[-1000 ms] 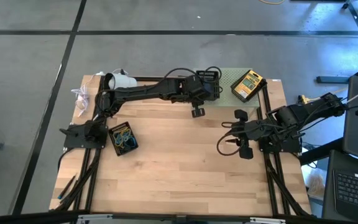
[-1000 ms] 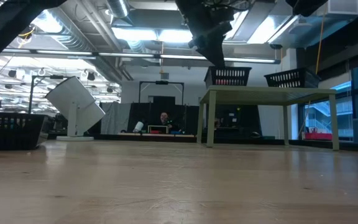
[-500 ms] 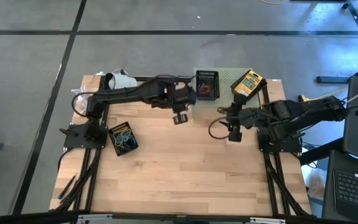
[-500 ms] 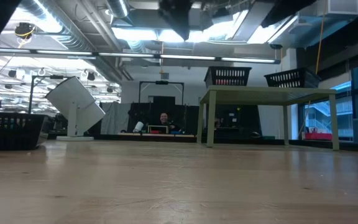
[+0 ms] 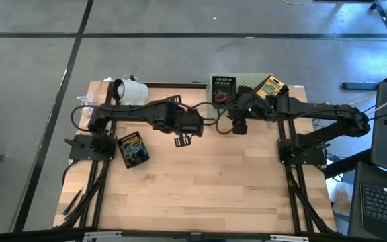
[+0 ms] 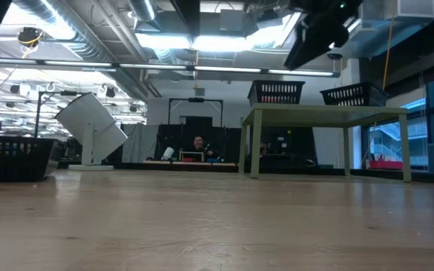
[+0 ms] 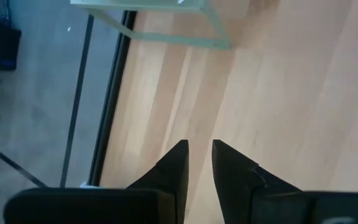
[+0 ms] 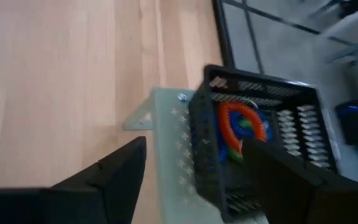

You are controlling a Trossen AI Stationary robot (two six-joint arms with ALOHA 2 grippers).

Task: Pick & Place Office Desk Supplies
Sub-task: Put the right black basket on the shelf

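The right gripper (image 5: 238, 128) hangs just beside the black basket (image 5: 224, 90), which lies at about 11 o'clock from it on the green stand (image 5: 247, 82) at the table's far edge, with red and blue bands (image 8: 240, 127) inside. This arm is much the nearer; its jaws stand wide apart and hold nothing. The left gripper (image 5: 180, 141) is over bare wood, fingers nearly together, empty.

A robotics lab: exposed ceiling ducts (image 6: 89, 34), concrete floor (image 5: 180, 60).
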